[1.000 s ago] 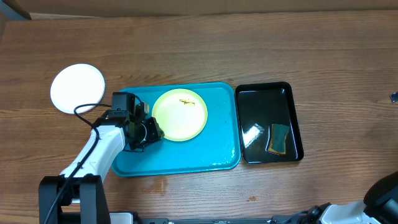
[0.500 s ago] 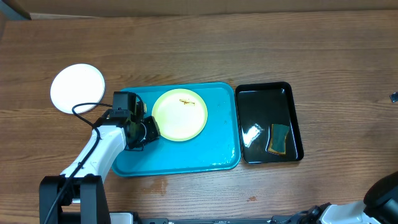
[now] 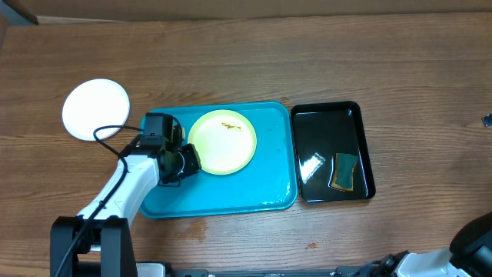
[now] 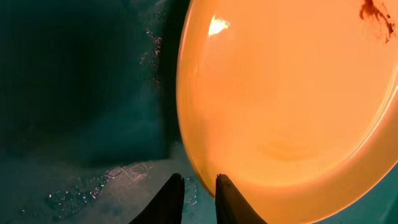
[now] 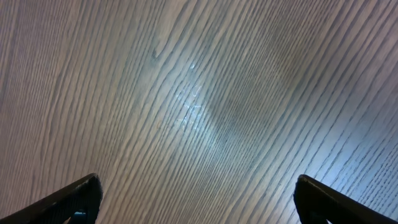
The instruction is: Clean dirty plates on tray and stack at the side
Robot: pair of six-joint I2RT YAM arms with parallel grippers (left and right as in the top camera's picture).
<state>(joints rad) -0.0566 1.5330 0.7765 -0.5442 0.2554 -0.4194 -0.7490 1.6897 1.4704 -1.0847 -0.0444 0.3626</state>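
Overhead, the pale yellow plate (image 3: 222, 142) lies in the blue tray (image 3: 261, 192), with the left claw (image 3: 188, 159) at its lower-left edge. In the left wrist view its fingers (image 4: 171, 199) stand narrowly apart astride the plate's rim; I cannot tell whether they grip it. A white plate (image 3: 95, 109) sits on the table (image 3: 307, 61) left of the tray. The right claw (image 5: 198, 193) gapes wide over wood.
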